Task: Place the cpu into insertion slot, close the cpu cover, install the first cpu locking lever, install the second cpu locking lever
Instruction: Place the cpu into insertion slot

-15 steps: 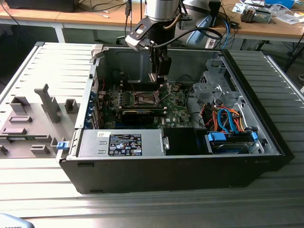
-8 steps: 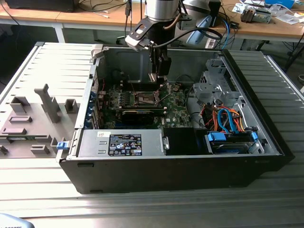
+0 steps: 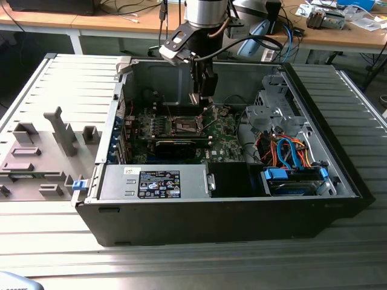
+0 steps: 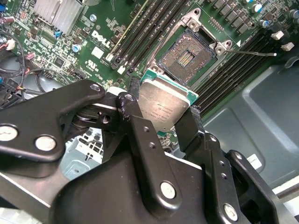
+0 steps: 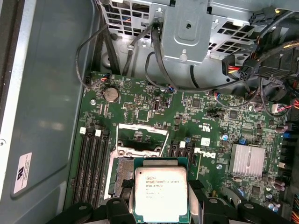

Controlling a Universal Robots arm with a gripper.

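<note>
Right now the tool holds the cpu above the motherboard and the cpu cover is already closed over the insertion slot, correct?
Not quite. The tool does hold the cpu above the motherboard, but the cpu cover is open, not closed: it stands raised in the first wrist view, and the second wrist view shows the insertion slot uncovered, its contacts exposed.

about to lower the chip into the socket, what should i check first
1. cpu clamped in the gripper: ok
2. slot empty, nothing lying in it: ok
3. cover swung up off the slot: ok
4. locking lever unlatched, out to the side: ok
5. cpu corners matched to the slot's keying: cannot tell
</note>
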